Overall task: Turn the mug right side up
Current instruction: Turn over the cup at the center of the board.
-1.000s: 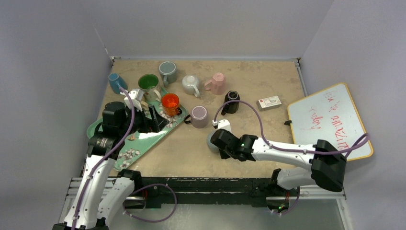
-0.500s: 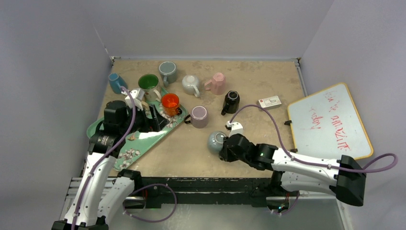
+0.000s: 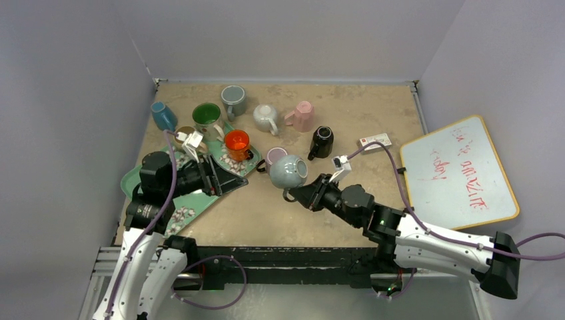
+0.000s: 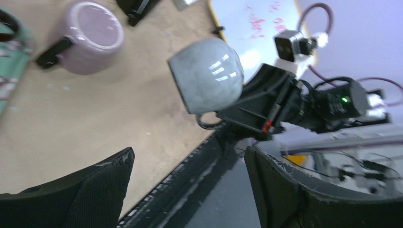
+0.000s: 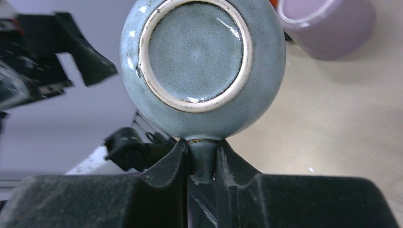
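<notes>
Left of the worktop's [image 3: 373, 113] middle, above the tray [image 3: 193, 200], the left fingers [image 4: 100, 185] are spread and moving. The mug [image 3: 288, 171] hangs over the worktop's middle, probably for room to turn it. The right fingers [image 5: 161, 175] pinch its handle [image 5: 202, 164].

Illegible red scribble on the whiteboard [image 3: 460, 175]

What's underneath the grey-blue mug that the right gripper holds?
Only bare table shows beneath the grey-blue mug, pinched by its handle in the right gripper. In the top view it covers part of the lilac mug.
</notes>
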`<state>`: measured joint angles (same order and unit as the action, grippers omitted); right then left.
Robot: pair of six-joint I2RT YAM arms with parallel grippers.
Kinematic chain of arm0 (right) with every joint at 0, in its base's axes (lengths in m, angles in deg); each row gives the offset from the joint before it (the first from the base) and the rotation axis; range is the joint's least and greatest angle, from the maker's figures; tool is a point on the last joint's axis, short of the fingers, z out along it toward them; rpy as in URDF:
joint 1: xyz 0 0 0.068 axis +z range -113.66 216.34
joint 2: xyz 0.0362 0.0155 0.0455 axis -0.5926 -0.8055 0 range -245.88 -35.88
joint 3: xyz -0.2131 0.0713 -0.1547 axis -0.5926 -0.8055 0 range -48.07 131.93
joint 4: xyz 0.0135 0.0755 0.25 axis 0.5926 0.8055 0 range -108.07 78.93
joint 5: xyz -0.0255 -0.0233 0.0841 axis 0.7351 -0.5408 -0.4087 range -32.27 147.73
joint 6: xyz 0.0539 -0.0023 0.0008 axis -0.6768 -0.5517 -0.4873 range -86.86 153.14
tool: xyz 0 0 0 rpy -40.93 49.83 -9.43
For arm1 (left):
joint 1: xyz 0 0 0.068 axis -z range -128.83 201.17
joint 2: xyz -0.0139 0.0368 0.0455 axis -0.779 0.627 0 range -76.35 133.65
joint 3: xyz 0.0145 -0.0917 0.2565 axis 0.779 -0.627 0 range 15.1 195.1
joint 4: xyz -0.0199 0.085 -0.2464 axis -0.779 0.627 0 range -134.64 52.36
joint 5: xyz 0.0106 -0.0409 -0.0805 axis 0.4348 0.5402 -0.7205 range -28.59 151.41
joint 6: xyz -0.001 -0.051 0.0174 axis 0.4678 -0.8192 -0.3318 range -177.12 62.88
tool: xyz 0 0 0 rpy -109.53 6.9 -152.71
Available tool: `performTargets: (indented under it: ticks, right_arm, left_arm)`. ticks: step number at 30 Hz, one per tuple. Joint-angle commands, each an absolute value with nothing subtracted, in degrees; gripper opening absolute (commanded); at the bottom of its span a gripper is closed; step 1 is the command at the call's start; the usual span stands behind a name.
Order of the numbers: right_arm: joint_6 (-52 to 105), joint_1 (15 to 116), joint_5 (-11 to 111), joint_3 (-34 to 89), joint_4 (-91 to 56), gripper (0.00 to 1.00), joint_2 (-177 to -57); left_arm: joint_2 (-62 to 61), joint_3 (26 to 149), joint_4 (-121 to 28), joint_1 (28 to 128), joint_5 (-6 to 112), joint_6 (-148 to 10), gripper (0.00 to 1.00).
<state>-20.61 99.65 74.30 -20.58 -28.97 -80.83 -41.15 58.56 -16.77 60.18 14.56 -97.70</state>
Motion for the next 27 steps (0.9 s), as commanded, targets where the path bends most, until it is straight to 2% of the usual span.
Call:
performTargets:
  ticks: [1, 8, 15, 21, 23, 27]
  right_arm:
    - [-22.07, 99.53, 74.86, -18.01, -48.75, 0.00, -79.85]
    - [-20.94, 99.53, 69.78, -12.88, -57.47, 0.00, -83.69]
    - [-23.40, 99.51, 66.19, -10.22, -64.59, 0.00, -88.21]
    - [-24.89, 99.53, 64.05, -7.54, -70.05, 0.00, -93.17]
    - [-25.73, 99.61, 62.77, -6.53, -71.93, 0.00, -95.09]
    - [-27.56, 99.61, 61.12, -5.04, -75.20, 0.00, -98.57]
  left_arm:
    - [-43.03, 54.77, -32.00, 59.96, 4.70, -110.70, 0.85]
    - [-43.25, 45.16, -63.46, 59.96, 0.20, -133.19, 0.81]
    - [-43.72, 43.94, -63.62, 60.05, 0.48, -133.29, 0.80]
    - [-43.74, 41.66, -71.27, 60.07, 0.02, -138.23, 0.83]
    - [-43.41, 41.52, -71.96, 60.04, 0.37, -138.47, 0.82]
    - [-42.12, 39.89, -76.45, 60.11, 0.74, -140.80, 0.73]
